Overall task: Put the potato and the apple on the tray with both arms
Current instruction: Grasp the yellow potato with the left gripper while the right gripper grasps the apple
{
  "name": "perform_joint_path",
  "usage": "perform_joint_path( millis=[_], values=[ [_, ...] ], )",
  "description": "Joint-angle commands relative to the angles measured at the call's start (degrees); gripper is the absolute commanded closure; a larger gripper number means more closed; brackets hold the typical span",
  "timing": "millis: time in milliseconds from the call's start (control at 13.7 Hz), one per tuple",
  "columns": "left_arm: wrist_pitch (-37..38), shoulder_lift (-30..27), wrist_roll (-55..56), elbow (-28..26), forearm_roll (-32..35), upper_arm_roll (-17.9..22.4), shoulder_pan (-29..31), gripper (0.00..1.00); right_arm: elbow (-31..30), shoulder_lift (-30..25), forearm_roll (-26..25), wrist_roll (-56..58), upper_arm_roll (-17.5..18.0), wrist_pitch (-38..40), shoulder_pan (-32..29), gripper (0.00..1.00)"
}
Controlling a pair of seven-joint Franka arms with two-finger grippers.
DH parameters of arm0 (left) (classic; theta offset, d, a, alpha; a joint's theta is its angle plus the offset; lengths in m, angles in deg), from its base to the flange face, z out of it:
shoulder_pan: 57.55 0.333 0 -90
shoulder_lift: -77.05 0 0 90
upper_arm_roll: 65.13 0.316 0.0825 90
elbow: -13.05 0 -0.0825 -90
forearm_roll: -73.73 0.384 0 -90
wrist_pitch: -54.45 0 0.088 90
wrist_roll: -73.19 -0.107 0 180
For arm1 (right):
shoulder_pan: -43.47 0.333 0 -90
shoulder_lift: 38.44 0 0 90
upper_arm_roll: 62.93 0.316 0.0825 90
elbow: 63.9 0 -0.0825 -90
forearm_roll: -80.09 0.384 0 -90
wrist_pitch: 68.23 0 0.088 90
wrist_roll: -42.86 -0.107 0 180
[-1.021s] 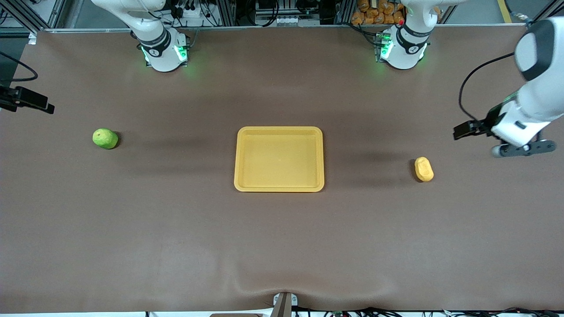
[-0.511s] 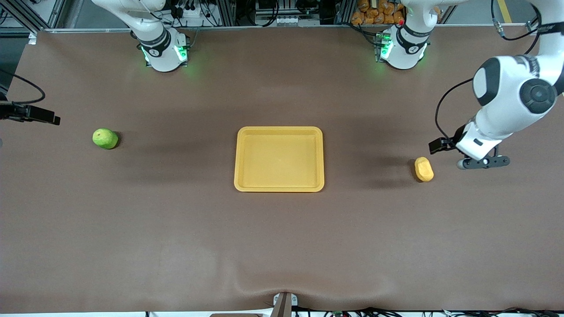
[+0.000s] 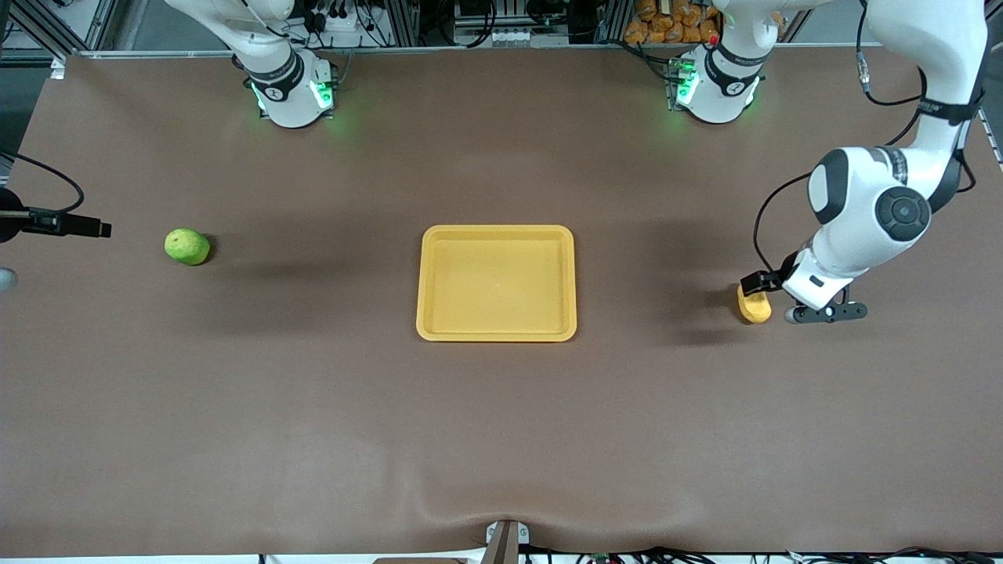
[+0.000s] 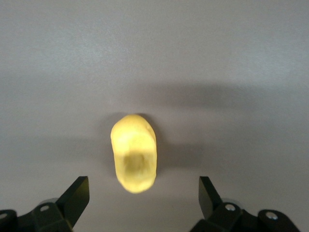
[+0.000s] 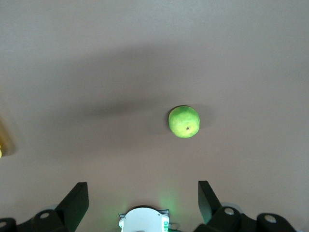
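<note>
The yellow-orange potato (image 3: 754, 304) lies on the brown table toward the left arm's end; in the left wrist view the potato (image 4: 133, 152) sits just ahead of the fingertips. My left gripper (image 3: 758, 283) hangs low beside and partly over it, open and empty (image 4: 143, 194). The green apple (image 3: 187, 247) rests toward the right arm's end. My right gripper (image 3: 69, 227) hovers at the table's edge beside it, open and empty (image 5: 142, 197), with the apple (image 5: 184, 122) ahead of it. The yellow tray (image 3: 497, 232) lies empty mid-table.
The two arm bases (image 3: 291, 92) (image 3: 715, 88) glow green at the table's back edge. The right wrist view shows one of them (image 5: 143, 220). A small mount (image 3: 505, 540) sits at the table's front edge.
The left arm has swung in from the table's end and come down to the potato. The right gripper has drifted a little toward the apple. Potato, apple and tray have not moved.
</note>
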Motion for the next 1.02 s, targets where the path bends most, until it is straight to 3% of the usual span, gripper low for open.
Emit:
perform_joint_path(
  millis=[0, 219, 365, 730, 948],
  values=[
    [-2.55, 2.48, 0.37, -0.23, 0.31, -0.11, 0.74, 0.03, -3.91, -0.27, -1.18, 0.83, 0.22, -2.79, -1.21, 0.00],
    [-2.73, 4.16, 0.28, -0.14, 0.31, -0.11, 0.74, 0.07, -7.78, -0.19, -1.18, 0.83, -0.39, -5.95, -1.56, 0.00],
    [-2.99, 5.21, 0.28, 0.03, 0.23, -0.11, 1.00, 0.17, -10.86, -0.19, -1.18, 0.83, -1.10, -8.94, -1.56, 0.00],
    [-4.66, 6.80, 0.37, 0.03, 2.94, 0.24, 1.09, 0.22, -15.95, -0.19, -1.18, 0.83, -1.89, -13.78, -1.65, 0.00],
    [-4.75, 7.49, 0.46, 0.12, 3.21, 0.24, 1.62, 0.46, -19.74, -0.27, -1.18, 0.92, -2.77, -17.91, -1.65, 0.00]
  ],
)
